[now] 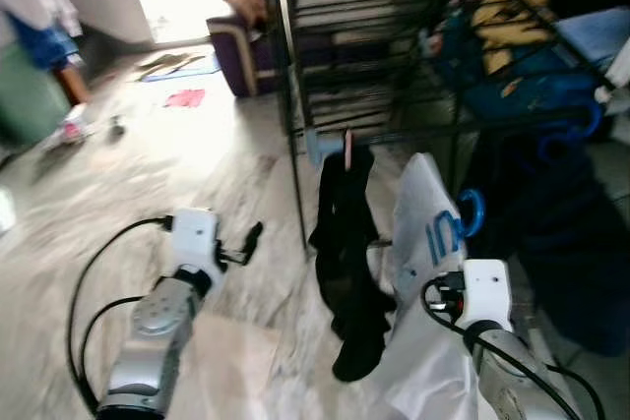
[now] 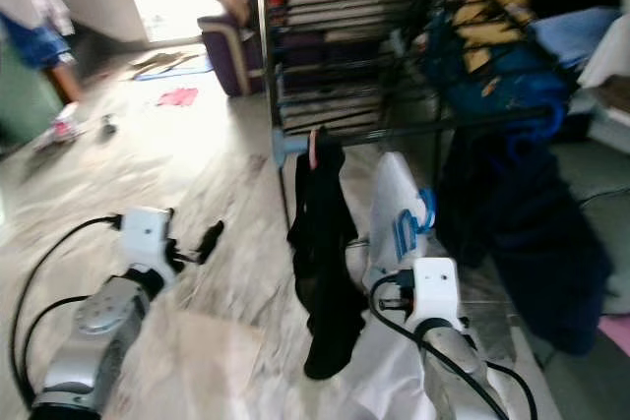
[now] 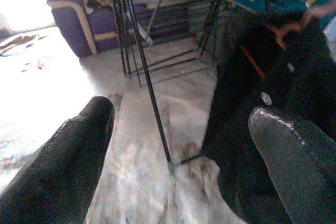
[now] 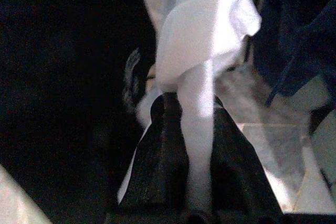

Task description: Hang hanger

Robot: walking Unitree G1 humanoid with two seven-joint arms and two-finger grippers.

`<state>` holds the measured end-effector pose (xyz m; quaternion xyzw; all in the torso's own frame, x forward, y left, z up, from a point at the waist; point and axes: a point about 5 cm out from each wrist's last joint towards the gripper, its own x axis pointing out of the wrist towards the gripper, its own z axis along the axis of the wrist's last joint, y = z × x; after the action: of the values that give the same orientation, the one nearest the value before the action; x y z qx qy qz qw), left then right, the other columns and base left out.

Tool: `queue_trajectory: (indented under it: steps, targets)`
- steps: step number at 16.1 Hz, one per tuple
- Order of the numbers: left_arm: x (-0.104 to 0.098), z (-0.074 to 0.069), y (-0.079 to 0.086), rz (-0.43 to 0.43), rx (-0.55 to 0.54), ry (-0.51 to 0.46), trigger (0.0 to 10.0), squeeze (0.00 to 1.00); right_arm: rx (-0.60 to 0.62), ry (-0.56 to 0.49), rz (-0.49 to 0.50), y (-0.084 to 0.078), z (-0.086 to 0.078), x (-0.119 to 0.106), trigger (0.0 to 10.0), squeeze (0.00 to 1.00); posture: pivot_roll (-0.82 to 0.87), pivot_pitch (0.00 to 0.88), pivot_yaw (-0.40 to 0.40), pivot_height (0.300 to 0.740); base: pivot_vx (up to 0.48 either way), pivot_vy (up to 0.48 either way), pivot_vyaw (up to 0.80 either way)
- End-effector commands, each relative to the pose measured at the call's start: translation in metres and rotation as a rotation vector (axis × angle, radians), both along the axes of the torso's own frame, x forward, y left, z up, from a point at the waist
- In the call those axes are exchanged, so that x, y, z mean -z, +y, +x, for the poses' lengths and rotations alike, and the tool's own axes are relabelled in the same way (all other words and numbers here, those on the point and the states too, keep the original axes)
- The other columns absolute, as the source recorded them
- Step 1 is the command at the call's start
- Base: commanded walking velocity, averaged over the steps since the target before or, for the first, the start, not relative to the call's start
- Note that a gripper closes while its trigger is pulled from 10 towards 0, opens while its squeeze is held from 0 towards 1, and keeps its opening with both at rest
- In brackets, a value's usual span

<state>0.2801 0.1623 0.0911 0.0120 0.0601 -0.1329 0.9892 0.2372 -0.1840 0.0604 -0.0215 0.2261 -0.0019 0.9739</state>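
The black drying rack [image 1: 394, 66] stands ahead of the robot on the marble floor [image 1: 197, 174], its front rail running across the view from left to right, above and beyond both arms. Dark garments already hang from that rail: a black one [image 1: 349, 263] on a pink hanger hook [image 1: 347, 150], and a navy one [image 1: 551, 233] further right.

Just right of the black garment, the white shirt [image 1: 418, 243] rises on its blue hanger [image 1: 472, 211], whose hook sits close below the rail. The right pincer [image 4: 191, 145] is clamped narrow on a fold of this shirt, holding it from beneath, so the rail lies up and forward of it. This arm is clearly the nearer one.

The left pincer [image 1: 248, 241] hovers over the floor, well left of the rack leg [image 3: 149, 82], its fingers [image 3: 68, 156] spread wide and holding nothing.
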Motion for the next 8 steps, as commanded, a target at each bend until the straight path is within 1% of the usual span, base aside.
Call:
queue_trajectory:
  steps: [1,4,5,6,8]
  targets:
    - [-0.0039,0.0020,-0.0076,0.009,0.027,-0.014,10.0,0.00,0.015,-0.064,-0.032,-0.0083,0.0097,-0.0131,10.0,0.00,-0.12,0.032,0.078,0.740,0.480,0.000,0.00]
    - [-0.0038,0.0029,-0.0072,0.022,0.026,-0.017,10.0,0.00,0.040,-0.081,-0.045,-0.0139,0.0142,-0.0162,10.0,0.00,-0.12,0.029,0.077,0.740,0.480,0.000,0.00]
    - [-0.0039,0.0027,-0.0063,-0.019,0.006,-0.018,10.0,0.00,0.038,-0.079,-0.047,-0.0138,0.0144,-0.0159,10.0,0.00,-0.12,0.029,0.077,0.740,0.000,0.000,0.00]
    - [-0.0034,0.0030,-0.0062,-0.031,-0.001,-0.007,10.0,0.00,0.039,-0.073,-0.044,-0.0143,0.0148,-0.0153,10.0,0.00,-0.12,0.026,0.074,0.740,0.000,0.000,0.00]
    - [-0.0027,0.0033,-0.0067,-0.021,-0.002,-0.005,10.0,0.00,0.026,-0.065,-0.030,-0.0148,0.0164,-0.0144,10.0,0.00,-0.12,0.025,0.073,0.740,0.000,0.000,0.00]
